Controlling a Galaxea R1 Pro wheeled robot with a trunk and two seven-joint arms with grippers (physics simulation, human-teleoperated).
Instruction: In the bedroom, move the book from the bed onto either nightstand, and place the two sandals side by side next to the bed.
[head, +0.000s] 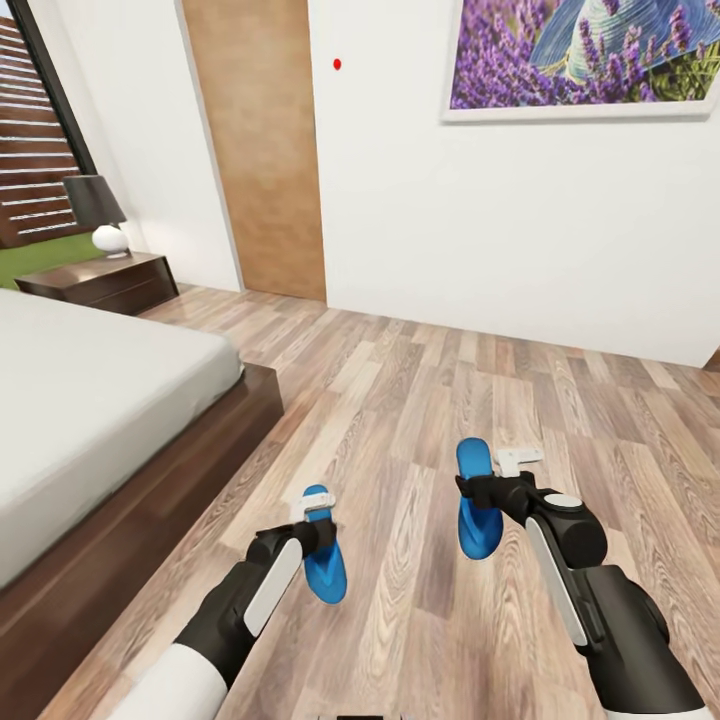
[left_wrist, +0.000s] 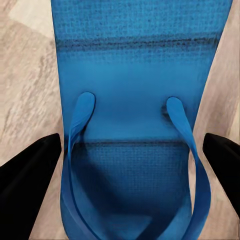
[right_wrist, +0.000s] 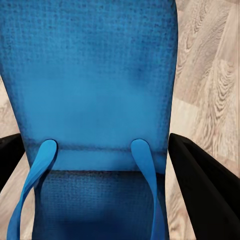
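Above the wood-plank floor (head: 420, 400), out from the long side of the low bed with its pale grey mattress and dark brown frame (head: 90, 420), two bright blue flat-soled flip-flop sandals are seen, each with a gripper at it. The left sandal (head: 325, 565) is held nearer the bed; the right sandal (head: 478, 505) is held farther from the bed, apart from its mate and not yet level with it. Each sandal is judged to be light, thin and somewhat flexible, likely to droop if taken at one end, so a hold across the sole's edges near the strap anchors is judged best.

The left gripper (left_wrist: 120, 165) is seen with its black fingers spread to either side of the sole, a sliver of floor showing between finger and sandal, but the sandal is held between them above the floor. The right gripper (right_wrist: 95, 165) is set likewise, its fingers holding the sole above the floor.

Beyond the bed's head end, a low dark brown two-drawer nightstand (head: 100, 280) is seen.
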